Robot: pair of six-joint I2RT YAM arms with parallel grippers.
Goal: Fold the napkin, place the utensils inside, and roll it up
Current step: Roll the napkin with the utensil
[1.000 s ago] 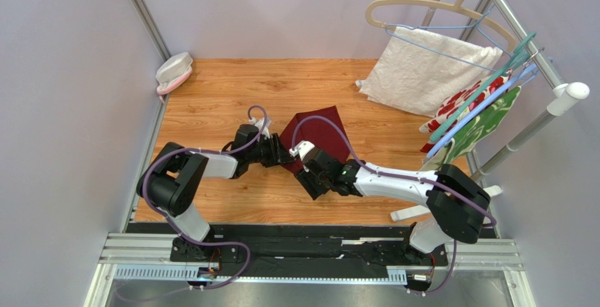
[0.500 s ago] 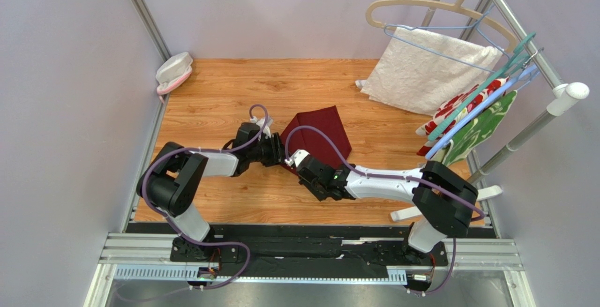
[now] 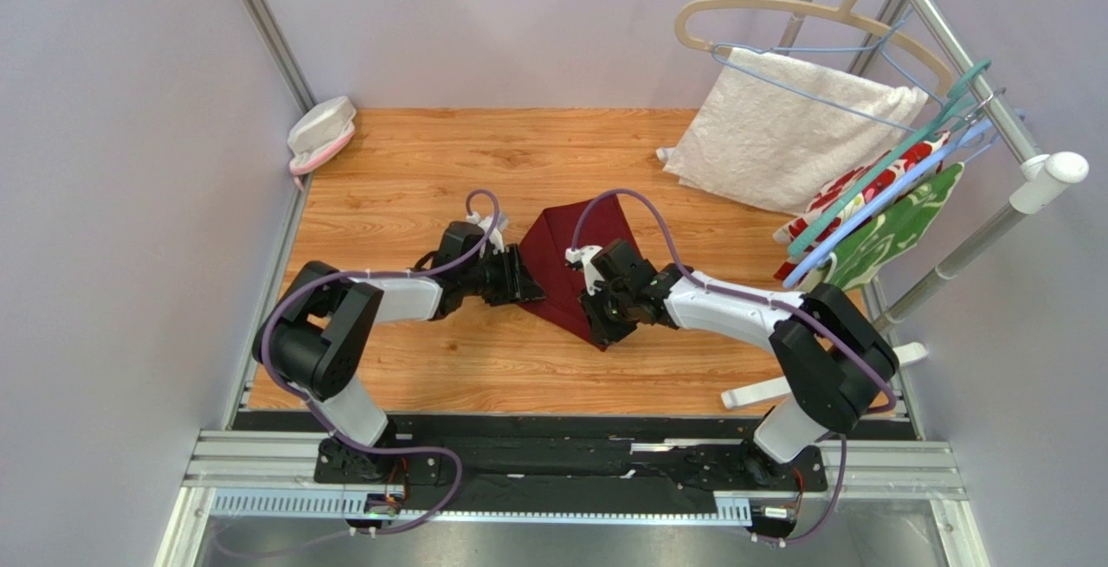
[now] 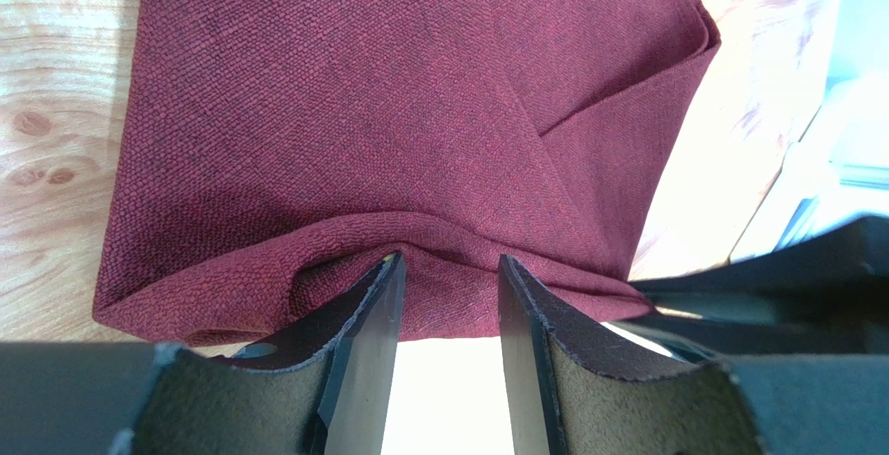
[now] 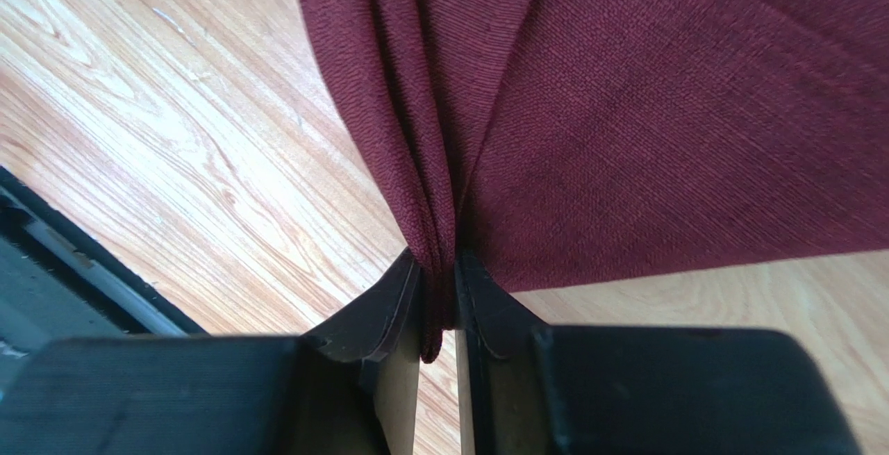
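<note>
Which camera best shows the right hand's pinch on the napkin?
The right wrist view: the right hand is shut on a bunched fold of the napkin, seen close. The top view gives the napkin's outline, but the hand covers the pinch. The left wrist view shows mainly another edge at the open left hand.

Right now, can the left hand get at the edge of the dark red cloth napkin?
Probably yes. The left hand is open, and the edge of the dark red cloth napkin lies right at its fingertips, nothing between. The right hand pinches another fold.
</note>
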